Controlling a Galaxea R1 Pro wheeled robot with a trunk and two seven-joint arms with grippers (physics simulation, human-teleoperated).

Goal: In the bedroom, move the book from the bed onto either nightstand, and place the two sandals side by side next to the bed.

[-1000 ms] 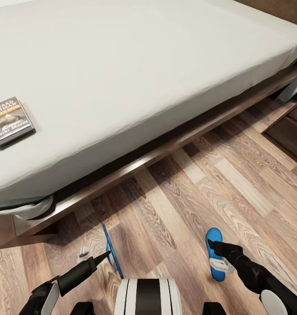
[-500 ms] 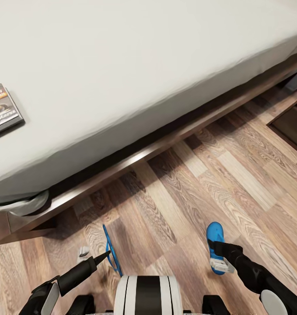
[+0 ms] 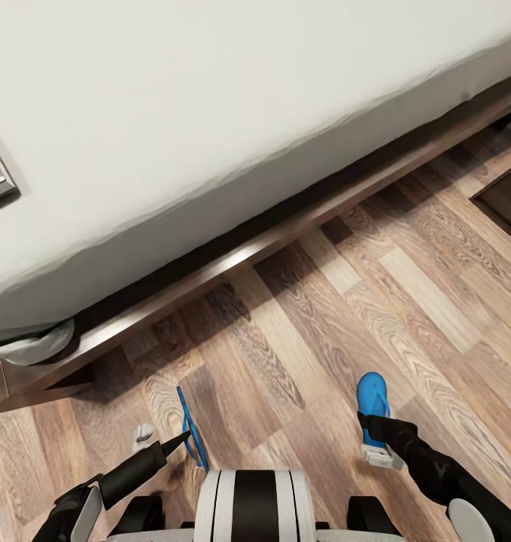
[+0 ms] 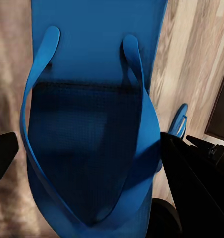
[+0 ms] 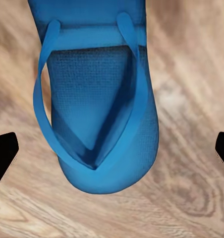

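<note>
the left gripper's jaws pinch a blue sandal (image 3: 191,427) (image 3: 372,399) above the floor (image 3: 300,361) beside the bed (image 3: 210,113).

Both arms are down low, reaching forward. Left gripper (image 3: 181,439) looks clamped, while right gripper (image 3: 372,433) has its fingers spread wide.

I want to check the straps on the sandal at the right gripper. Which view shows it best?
The right wrist view: the right-hand sandal lies there right side up, both straps plain. The head view shows its front end, the right gripper covering the rest. The left wrist view shows a sliver.
</note>
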